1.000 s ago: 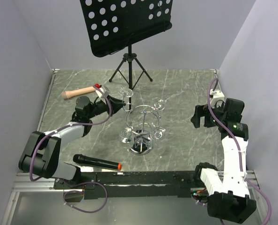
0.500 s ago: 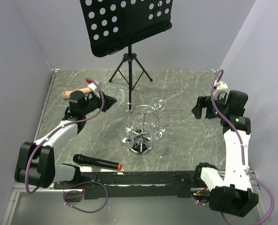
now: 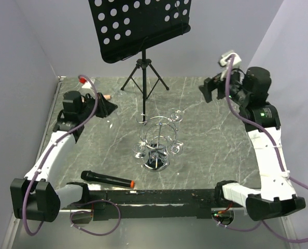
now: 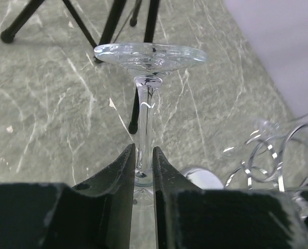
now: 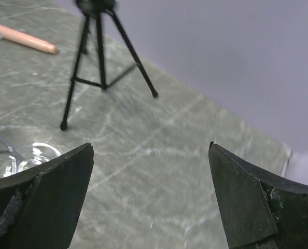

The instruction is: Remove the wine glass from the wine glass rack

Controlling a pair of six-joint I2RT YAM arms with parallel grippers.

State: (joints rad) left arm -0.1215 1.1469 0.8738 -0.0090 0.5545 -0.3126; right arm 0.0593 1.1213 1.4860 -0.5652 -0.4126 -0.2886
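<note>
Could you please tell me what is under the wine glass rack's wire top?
Clear wine glasses hang around its post, above the round base; overlapping wires hide their exact number.

In the left wrist view the bowl of the clear wine glass [image 4: 145, 104] is mostly hidden behind the black fingers of the left end effector [image 4: 142, 155], leaving only stem and foot, and the chrome wire rack [image 4: 257, 150] runs off the right edge. The black tripod music stand [image 4: 115, 21] is cut by that view's top edge, legs only. In the right wrist view it is blurred, and the peach-coloured rod [image 5: 24, 39] runs off the left edge.
</note>
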